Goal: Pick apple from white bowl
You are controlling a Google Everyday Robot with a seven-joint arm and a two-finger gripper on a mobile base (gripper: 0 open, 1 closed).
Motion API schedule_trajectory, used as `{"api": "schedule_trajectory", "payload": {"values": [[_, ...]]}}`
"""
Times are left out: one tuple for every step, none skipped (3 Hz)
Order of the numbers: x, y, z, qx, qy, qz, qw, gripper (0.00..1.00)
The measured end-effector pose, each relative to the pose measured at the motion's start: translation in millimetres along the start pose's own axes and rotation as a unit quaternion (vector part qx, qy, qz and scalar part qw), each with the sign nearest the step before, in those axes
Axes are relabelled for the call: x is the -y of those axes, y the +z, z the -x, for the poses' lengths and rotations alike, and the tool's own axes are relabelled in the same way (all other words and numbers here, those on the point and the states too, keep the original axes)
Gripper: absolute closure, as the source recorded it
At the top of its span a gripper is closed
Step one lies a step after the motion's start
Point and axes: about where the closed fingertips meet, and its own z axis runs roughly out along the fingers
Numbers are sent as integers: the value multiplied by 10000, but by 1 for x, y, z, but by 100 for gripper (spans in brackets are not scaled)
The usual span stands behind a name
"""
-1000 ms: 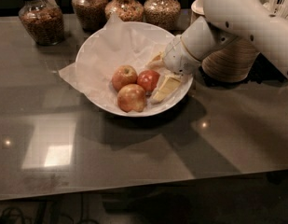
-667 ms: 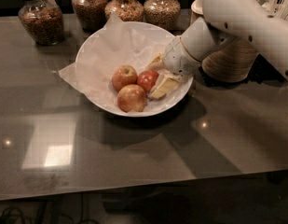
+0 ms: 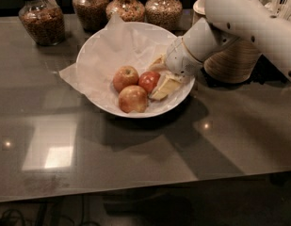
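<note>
Gripper (image 3: pixel 158 76) sits low inside the white bowl (image 3: pixel 135 115), on its right side, claw spread wide, tips just beside the red apple (image 3: pixel 149 81); that apple rests on the crumpled paper (image 3: pixel 105 53), touching two paler apples (image 3: pixel 125 77)

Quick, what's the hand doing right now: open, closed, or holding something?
Hand: open, down inside the white bowl, right beside the apple, holding nothing yet.

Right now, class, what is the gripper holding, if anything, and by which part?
It cannot be told. The gripper sits in the white bowl against the apple's right side, but no hold can be confirmed.
</note>
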Motion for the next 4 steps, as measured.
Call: {"api": "schedule_trajectory", "payload": {"values": [[0, 0, 0, 0, 0, 0, 10000, 100], [0, -3, 5, 233, 1, -57, 9997, 100], [2, -15, 13, 630, 221, -179, 9976, 100], [5, -20, 17, 989, 459, -106, 9940, 100]]}}
